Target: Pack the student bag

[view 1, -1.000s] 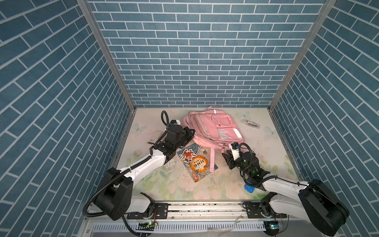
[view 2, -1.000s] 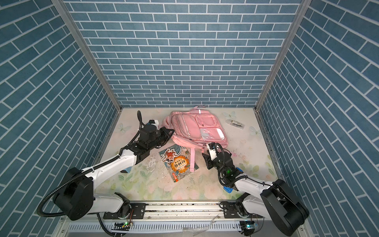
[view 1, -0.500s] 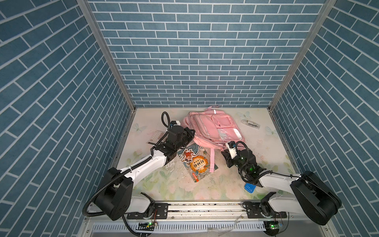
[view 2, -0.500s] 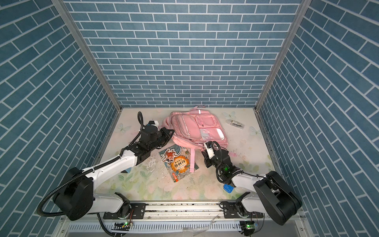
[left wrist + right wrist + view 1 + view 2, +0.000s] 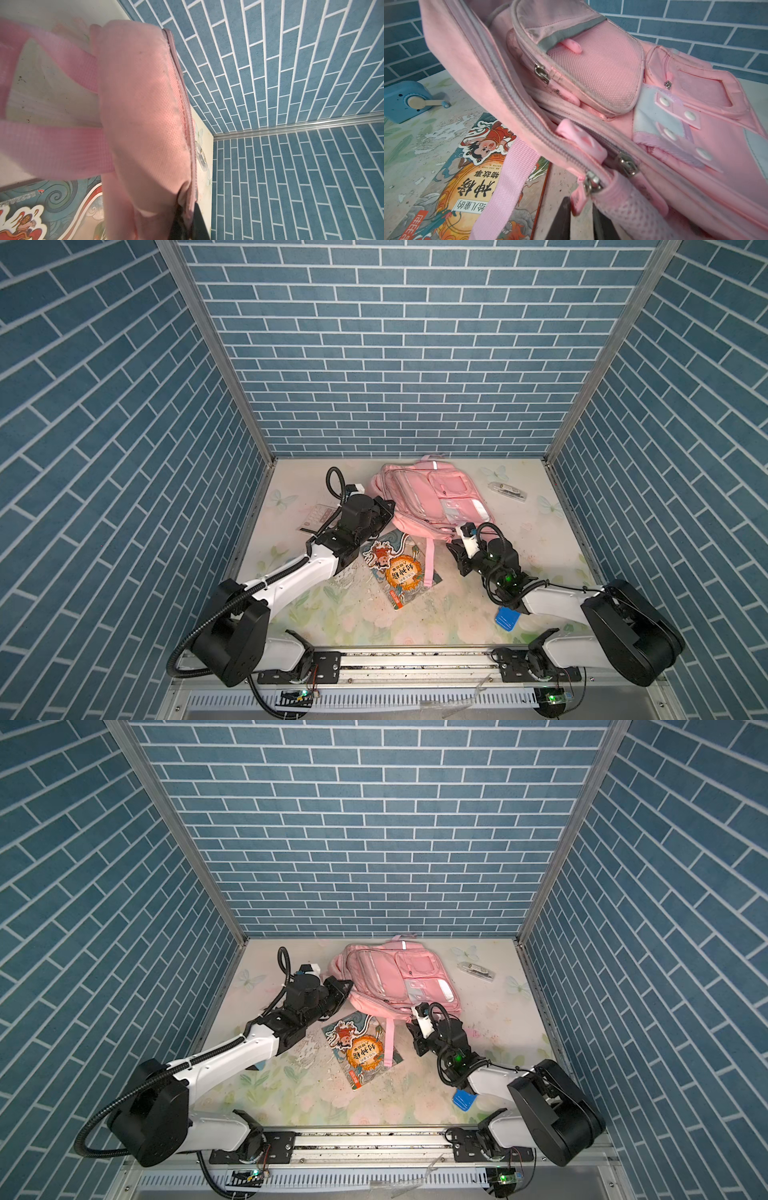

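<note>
**Desk:** The student bag (image 5: 432, 497), where does it sit against your claws?

**Operator:** Starting at my left claw (image 5: 187, 217): it's clamped tight on a fold of pink fabric at the bag's zipped edge, so I have the bag in hand there. In both top views that claw is at the bag's left side.

**Desk:** And the right one?

**Operator:** My right claw (image 5: 580, 220) is narrow, with a pink zip pull (image 5: 577, 202) hanging between its fingers at the bag's near right corner. I cannot tell whether the fingers actually press it.

**Desk:** So the bag lies between the two?

**Operator:** Yes. It's on the surface (image 5: 532, 539) with its front pockets up, toward the back wall. My left claw is on one side and my right claw is at the near corner. A pink strap (image 5: 429, 562) trails from its near edge across a storybook (image 5: 397, 568). The book lies between my arms, its far corner at the bag's near edge.

**Desk:** Anything further out?

**Operator:** A clear packet (image 5: 507, 490) lies to the right of the bag, apart from it, near the back wall.
</note>
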